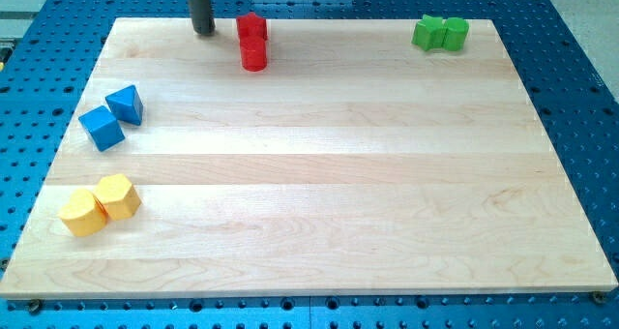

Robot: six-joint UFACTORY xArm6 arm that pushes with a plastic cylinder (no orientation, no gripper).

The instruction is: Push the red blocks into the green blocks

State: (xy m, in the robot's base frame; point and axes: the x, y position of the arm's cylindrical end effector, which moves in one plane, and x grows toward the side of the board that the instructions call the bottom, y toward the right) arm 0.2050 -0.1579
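Since my tip, a bare rod with no hand, stands left of the red blocks, a rightward push would drive them toward the far-right green blocks.

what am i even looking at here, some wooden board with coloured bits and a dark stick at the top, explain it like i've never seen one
This is one camera picture looking down at a wooden board on a blue perforated table. The dark stick is the end of a robot arm. It has no hand, only a rod, and my tip slides along the board to push blocks; nothing is held.

My tip stands near the view's top, just left of the two red blocks, which touch each other. The two green blocks sit together at the view's top right. Two blue blocks lie at the view's left, and two yellow blocks at the view's bottom left.

The job is to push red into green.
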